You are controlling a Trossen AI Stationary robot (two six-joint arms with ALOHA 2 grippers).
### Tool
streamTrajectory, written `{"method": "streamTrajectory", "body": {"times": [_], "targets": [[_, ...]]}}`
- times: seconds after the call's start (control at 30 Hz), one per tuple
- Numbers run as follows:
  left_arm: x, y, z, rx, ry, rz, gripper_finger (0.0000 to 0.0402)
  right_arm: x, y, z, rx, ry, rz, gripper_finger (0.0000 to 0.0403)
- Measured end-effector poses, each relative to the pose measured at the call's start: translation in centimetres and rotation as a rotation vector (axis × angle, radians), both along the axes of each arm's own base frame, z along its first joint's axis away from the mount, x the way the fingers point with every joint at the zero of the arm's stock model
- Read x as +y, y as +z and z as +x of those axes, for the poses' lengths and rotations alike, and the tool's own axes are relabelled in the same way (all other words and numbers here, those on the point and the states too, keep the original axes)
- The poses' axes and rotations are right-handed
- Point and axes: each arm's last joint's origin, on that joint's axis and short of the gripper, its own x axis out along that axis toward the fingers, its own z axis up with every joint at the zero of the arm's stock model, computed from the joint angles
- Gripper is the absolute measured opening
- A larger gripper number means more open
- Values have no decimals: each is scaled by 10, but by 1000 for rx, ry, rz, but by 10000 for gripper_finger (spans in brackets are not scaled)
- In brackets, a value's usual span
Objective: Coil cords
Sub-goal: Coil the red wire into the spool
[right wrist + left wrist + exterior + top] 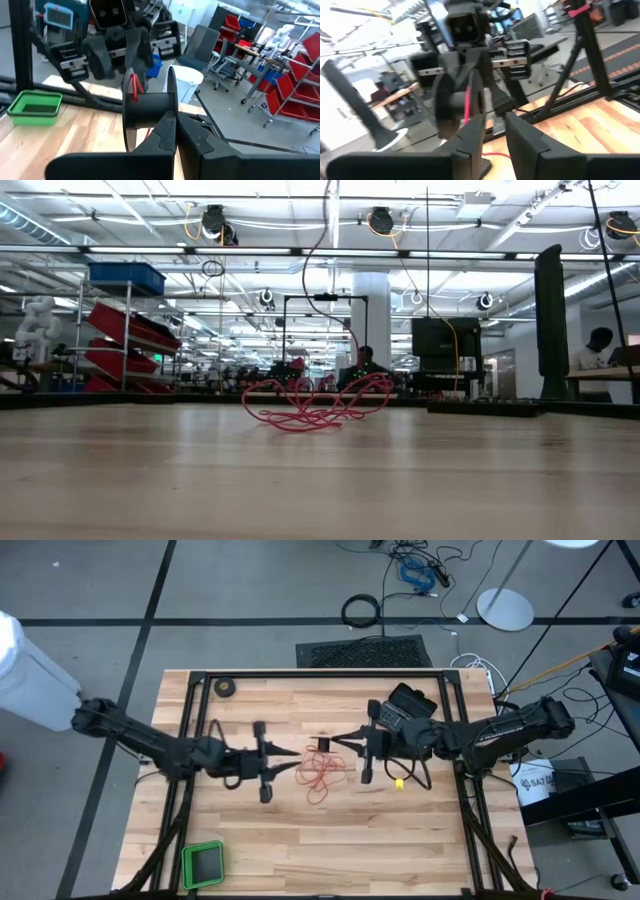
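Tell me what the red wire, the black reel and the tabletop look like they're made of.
Red wire: thin plastic-sheathed wire, judging by its smooth, springy loose loops. Black reel: probably moulded plastic, with a matte drum and flat flanges. Table: wood, pale planks with visible grain and seams, lightly sealed.

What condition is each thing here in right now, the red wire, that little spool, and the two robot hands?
red wire: mostly loose in a tangled heap on the table, one strand rising to the reel
reel: lifted off the table, held at its edge, red wire at its core
right gripper: fingers shut on the reel
left gripper: close in front of the reel, fingers slightly apart
green tray: resting on the table's near corner
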Motion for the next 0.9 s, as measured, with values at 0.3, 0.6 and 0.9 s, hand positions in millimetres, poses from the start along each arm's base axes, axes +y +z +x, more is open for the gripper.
{"method": "streamTrajectory", "body": {"times": [0.3, 0.6, 0.9], "targets": [[-2, 9, -18, -21, 79, -345, 96, -2, 11, 0, -111, -73, 17, 0], [-19, -23, 18, -74, 34, -426, 97, -2, 14, 0, -135, -74, -3, 0], [-26, -65, 49, -47, 148, -393, 97, -2, 11, 0, -106, -72, -23, 0]]}}
